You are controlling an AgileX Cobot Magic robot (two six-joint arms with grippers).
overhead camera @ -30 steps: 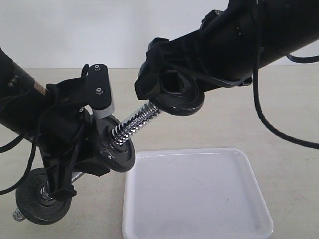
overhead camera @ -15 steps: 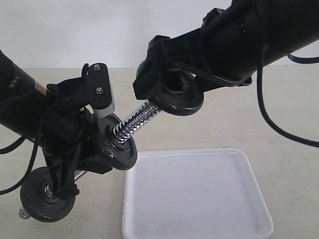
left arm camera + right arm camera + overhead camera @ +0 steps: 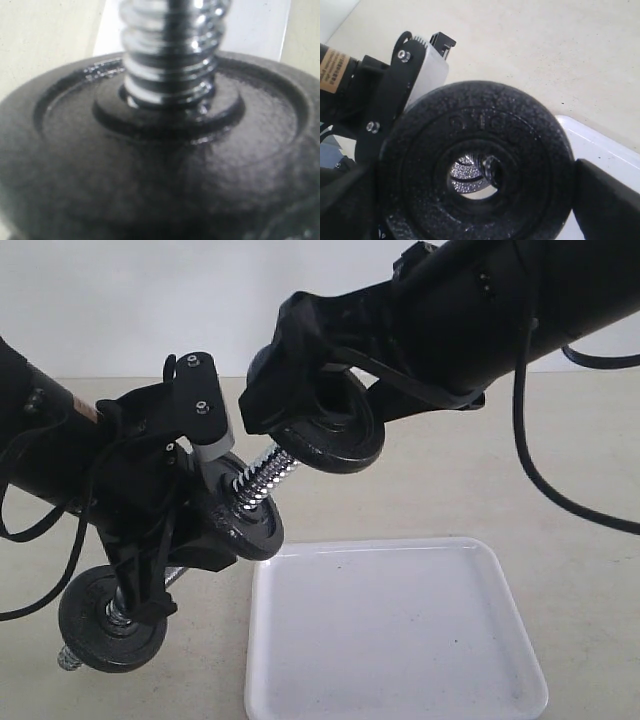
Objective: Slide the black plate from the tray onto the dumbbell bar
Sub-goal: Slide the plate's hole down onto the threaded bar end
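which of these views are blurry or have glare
Left wrist view: the dumbbell bar is soft-focus with white glare on its threads, and the mounted disc blurs near the lens. Right wrist view: the black plate is fairly sharp. Exterior view: evenly lit, sharp.

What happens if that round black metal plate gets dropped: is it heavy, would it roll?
The round black cast-iron plate looks thick and solid, so probably heavy for its size. Its rough matte face likely resists slipping in the jaws. Being round, it could roll if it landed on its rim.
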